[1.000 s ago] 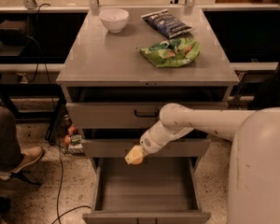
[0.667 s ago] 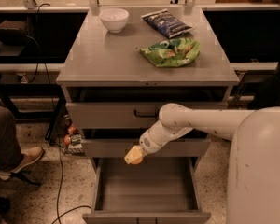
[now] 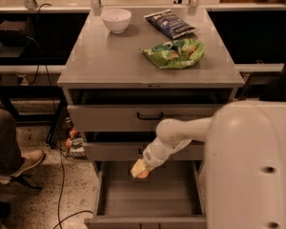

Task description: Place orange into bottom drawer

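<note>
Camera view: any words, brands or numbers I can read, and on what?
No text is readable.
Blue bag: print too blurred to read.
Green bag: print too blurred to read.
Claw, holding the orange over the bottom drawer: no markings visible.

No legible text, incl. green bag (image 3: pixel 174 54) and dark bag (image 3: pixel 170 24) on table (image 3: pixel 105 66); claw (image 3: pixel 139 169) grips orange (image 3: pixel 143 174) over open bottom drawer (image 3: pixel 148 199)

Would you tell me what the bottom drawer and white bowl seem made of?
Bottom drawer: likely painted metal, flat matte grey floor and walls. White bowl: probably ceramic or plastic, smooth and faintly glossy. The gripper holds the orange over the drawer.
</note>
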`<state>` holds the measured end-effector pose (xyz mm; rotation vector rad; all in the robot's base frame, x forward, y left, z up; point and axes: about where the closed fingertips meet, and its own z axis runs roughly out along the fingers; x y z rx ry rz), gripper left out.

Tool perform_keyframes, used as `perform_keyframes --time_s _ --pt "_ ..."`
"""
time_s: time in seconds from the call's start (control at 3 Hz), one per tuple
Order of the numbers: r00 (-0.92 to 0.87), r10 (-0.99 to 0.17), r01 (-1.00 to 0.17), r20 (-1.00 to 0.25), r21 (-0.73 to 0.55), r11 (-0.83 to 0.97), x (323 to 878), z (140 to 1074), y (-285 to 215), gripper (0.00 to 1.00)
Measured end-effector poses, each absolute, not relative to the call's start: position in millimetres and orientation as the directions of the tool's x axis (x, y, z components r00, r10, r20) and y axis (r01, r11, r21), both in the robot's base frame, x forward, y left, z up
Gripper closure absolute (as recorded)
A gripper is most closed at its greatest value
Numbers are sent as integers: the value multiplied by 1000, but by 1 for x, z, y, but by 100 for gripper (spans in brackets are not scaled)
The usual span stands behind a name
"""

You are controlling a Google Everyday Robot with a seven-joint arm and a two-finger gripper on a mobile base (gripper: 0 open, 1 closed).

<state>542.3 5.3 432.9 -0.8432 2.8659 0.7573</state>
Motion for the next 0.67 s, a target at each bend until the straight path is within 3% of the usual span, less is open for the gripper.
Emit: perform_keyframes --time_s 0.67 --pt "-939 -339 -334 -53 367 868 529 315 -10 100"
